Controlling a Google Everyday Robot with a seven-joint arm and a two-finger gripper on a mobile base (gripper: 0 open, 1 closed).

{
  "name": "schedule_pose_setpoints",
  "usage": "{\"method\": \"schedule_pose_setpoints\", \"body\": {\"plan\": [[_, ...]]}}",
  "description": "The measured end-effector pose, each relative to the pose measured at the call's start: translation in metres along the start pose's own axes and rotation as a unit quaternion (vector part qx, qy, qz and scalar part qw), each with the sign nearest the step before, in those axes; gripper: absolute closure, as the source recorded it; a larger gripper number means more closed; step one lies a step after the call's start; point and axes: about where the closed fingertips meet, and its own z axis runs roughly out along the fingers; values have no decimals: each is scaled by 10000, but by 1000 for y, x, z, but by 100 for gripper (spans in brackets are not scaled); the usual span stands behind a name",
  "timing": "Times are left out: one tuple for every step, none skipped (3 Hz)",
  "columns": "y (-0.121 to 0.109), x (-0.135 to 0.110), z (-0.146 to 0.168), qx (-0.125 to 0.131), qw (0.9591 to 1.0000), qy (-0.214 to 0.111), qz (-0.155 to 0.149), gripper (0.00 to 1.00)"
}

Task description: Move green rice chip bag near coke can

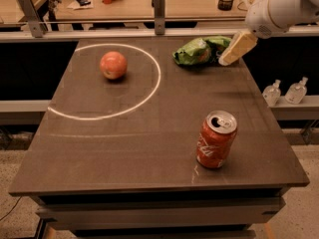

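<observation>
The green rice chip bag (199, 52) lies crinkled at the far right of the dark table, with an orange patch on its front. The coke can (216, 140) stands upright near the front right, red with a silver top. My gripper (230, 56) reaches in from the upper right on a white arm. Its pale fingers point down and left and sit right at the bag's right end, covering part of it.
A red-orange apple (113, 64) sits inside a white circle (149, 96) drawn on the table's left half. Two small clear bottles (284, 91) stand on a ledge beyond the right edge. A rail with metal posts (158, 6) runs along the far edge.
</observation>
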Motion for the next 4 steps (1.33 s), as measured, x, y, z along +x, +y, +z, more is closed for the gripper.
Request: {"method": "schedule_pose_setpoints", "body": {"plan": [[0,0,0,-4,10000,0,0,0],[4,4,12,-214,9996,34,169,0],[11,10,41,-338,9991,119,242,0],[15,17,67,-394,9988,176,246,0]]}}
